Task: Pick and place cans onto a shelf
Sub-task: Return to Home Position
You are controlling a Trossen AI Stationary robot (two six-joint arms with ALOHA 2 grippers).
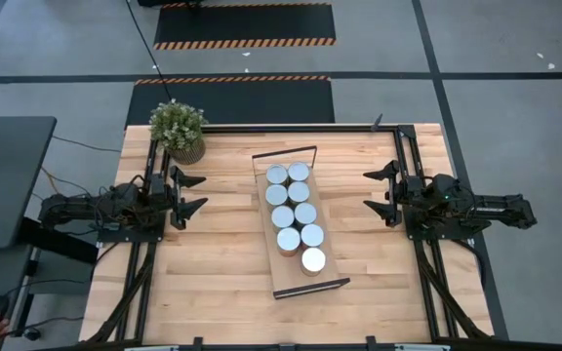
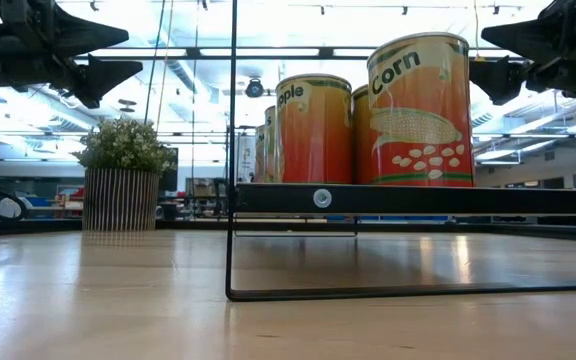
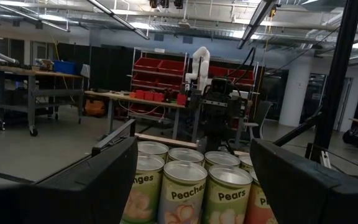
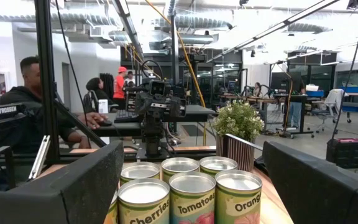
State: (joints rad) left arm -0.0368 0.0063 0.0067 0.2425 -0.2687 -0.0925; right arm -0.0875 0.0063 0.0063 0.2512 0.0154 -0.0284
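Cans (image 1: 282, 215) stood upright on the shelf (image 1: 296, 281), packed in two rows that ran along its length. Seen from above, nine round silvery-white tops could be counted: four in the row nearer the left arm and five in the row nearer the right arm. The can at the near end showed the brightest top.

The sides carried printed labels. In the low view the corn can (image 2: 420, 110) was orange, with a yellow cob, loose kernels and a green band at its base. Beside it, the can lettered "pple" (image 2: 313, 125) was orange as well. The left wrist view showed pale green labels reading "Peaches" and "Pears"; the right wrist view showed "Cherries" and "Tomatoes".

The shelf was one long light-wood board with a thin black wire frame at each short end. It lay at the middle of the table (image 1: 213, 283), turned slightly askew, and its near end was bare of cans.

One potted plant (image 1: 179, 127) stood at the table's far left corner.

The left gripper (image 1: 195, 192) hung at the left side of the table, fingers spread wide and holding nothing. The right gripper (image 1: 367, 190) mirrored it at the right side, somewhat wider open and empty. Both were well apart from the shelf.
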